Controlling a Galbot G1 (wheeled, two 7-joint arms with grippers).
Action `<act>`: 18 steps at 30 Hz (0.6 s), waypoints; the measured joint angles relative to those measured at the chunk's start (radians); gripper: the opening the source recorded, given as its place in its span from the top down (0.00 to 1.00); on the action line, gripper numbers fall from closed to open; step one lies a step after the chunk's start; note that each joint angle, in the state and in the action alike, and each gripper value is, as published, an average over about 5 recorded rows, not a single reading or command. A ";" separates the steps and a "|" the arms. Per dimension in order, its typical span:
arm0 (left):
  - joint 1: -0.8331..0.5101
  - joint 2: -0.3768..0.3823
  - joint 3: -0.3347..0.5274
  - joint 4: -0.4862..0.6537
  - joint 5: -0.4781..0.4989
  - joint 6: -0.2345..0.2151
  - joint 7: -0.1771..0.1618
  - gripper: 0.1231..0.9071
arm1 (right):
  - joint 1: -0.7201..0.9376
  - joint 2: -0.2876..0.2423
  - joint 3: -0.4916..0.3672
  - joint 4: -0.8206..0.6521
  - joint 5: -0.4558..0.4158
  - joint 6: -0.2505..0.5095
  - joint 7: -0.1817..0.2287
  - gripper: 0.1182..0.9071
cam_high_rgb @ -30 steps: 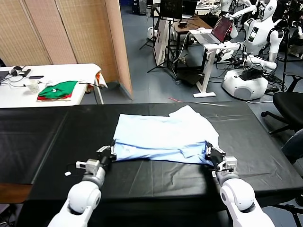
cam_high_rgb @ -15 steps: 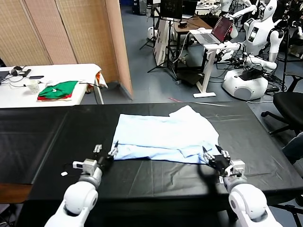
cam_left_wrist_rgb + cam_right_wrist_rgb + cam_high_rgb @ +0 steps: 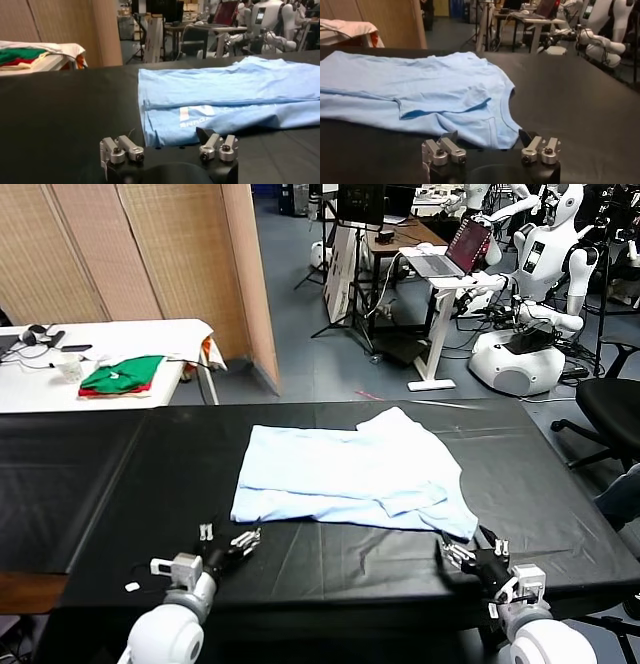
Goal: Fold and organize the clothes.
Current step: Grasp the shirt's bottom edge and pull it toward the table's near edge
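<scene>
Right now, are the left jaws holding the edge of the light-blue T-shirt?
No, the left gripper has its jaws open and hovers above the black table, apart from the light-blue T-shirt.

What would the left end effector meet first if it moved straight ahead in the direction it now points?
Most likely the near folded edge of the light-blue T-shirt. The open left end effector hovers just short of it above the black table, with only bare table between, though the exact gap is hard to judge.
</scene>
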 joint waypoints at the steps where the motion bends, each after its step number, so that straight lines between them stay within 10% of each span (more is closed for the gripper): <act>1: 0.002 0.000 0.000 -0.001 0.000 0.000 0.001 0.01 | 0.002 0.000 0.000 -0.003 0.000 0.001 -0.001 0.36; 12: 0.002 0.010 0.003 0.000 -0.001 -0.002 0.008 0.50 | 0.030 -0.010 -0.016 -0.023 0.001 0.006 -0.006 0.91; 18: -0.001 0.022 0.004 0.000 -0.004 -0.001 0.012 0.84 | 0.015 -0.023 -0.014 -0.002 0.023 -0.020 0.016 0.97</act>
